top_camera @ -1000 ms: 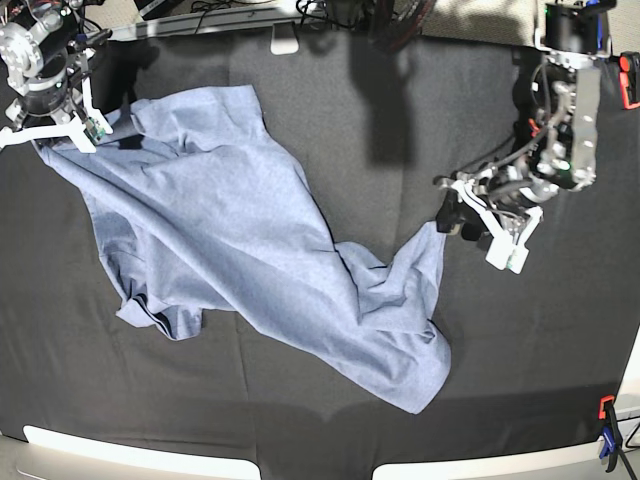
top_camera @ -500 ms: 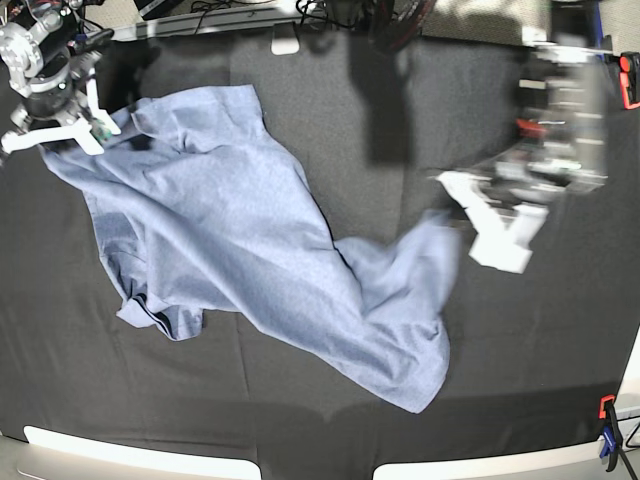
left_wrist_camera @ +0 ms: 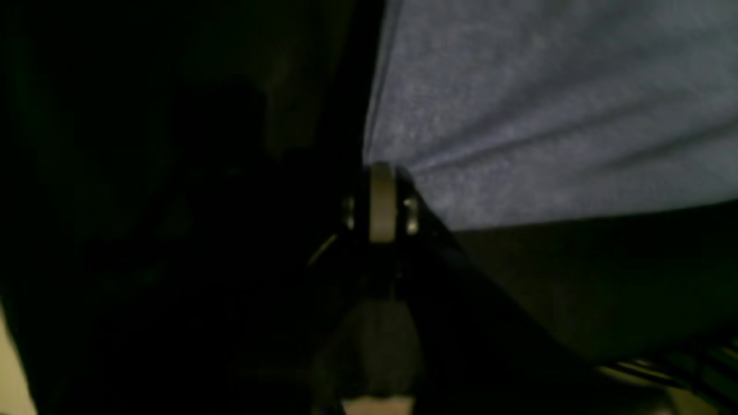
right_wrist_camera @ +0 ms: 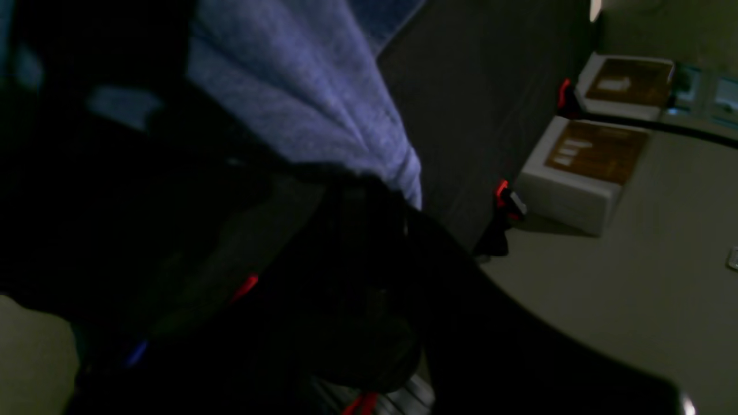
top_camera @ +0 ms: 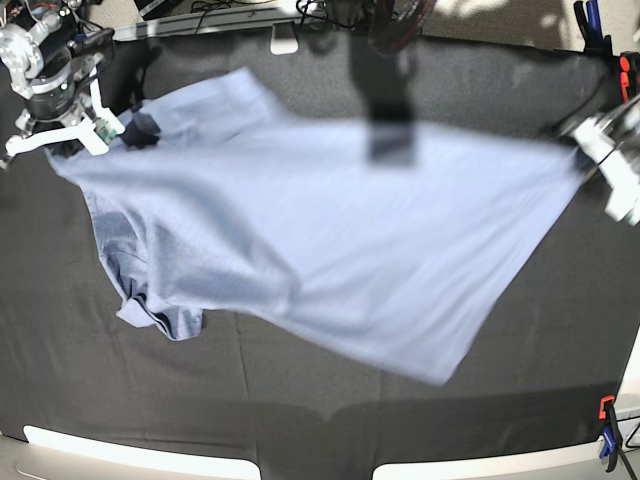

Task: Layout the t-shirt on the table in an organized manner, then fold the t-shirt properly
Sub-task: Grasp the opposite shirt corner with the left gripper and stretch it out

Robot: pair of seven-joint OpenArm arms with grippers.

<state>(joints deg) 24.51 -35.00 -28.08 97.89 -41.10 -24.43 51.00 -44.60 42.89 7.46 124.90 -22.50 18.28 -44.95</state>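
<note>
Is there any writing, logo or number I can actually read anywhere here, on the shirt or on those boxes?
No text here is readable.
t-shirt: only plain blue-grey fabric shows; no lettering visible on this side.
brown labels on the white boxes: pale marks, too blurred to read.
table, clamps: no writing visible.

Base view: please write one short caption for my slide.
Both grippers, right and left, pinch the blue-grey t-shirt and stretch it wide over the black table.
</note>
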